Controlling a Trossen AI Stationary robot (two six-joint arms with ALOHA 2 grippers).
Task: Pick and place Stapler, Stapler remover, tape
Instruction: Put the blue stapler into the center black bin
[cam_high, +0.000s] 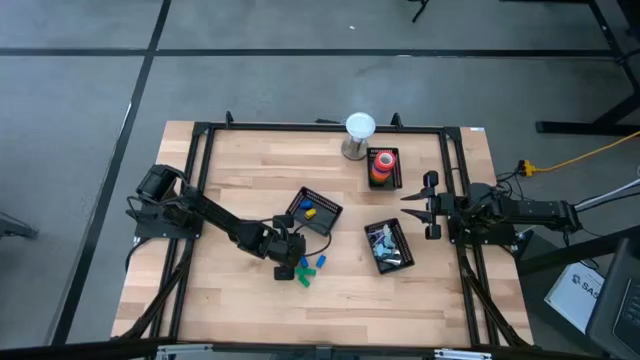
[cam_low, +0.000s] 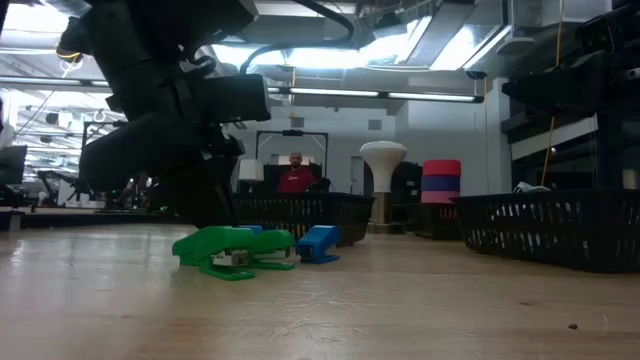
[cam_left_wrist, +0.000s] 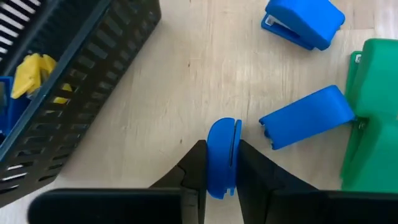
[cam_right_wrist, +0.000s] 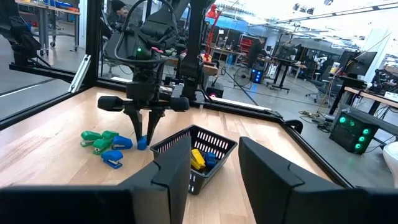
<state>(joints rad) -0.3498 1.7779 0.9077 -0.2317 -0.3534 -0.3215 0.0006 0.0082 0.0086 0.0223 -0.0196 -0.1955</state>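
While tape rolls (cam_high: 382, 165) and some items already sit in baskets, we clamp our left gripper (cam_left_wrist: 222, 165) on a blue staple remover (cam_left_wrist: 222, 155) beside the nearest basket (cam_high: 322, 211), our right gripper (cam_high: 432, 205) waiting open, leaving several blue and green staplers (cam_high: 310, 268) on the table.

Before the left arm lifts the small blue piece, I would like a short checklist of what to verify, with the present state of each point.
1. Left gripper closed on the blue piece: ok, a finger on each side.
2. Piece centred between the fingers: ok.
3. Neighbouring blue stapler apart from the grip: ok, close but not touching.
4. Basket beside the left gripper has room: ok, only a few items inside.
5. Right gripper out of the way: ok, open, at the table's right side.
6. Grip firm enough to lift: cannot tell.
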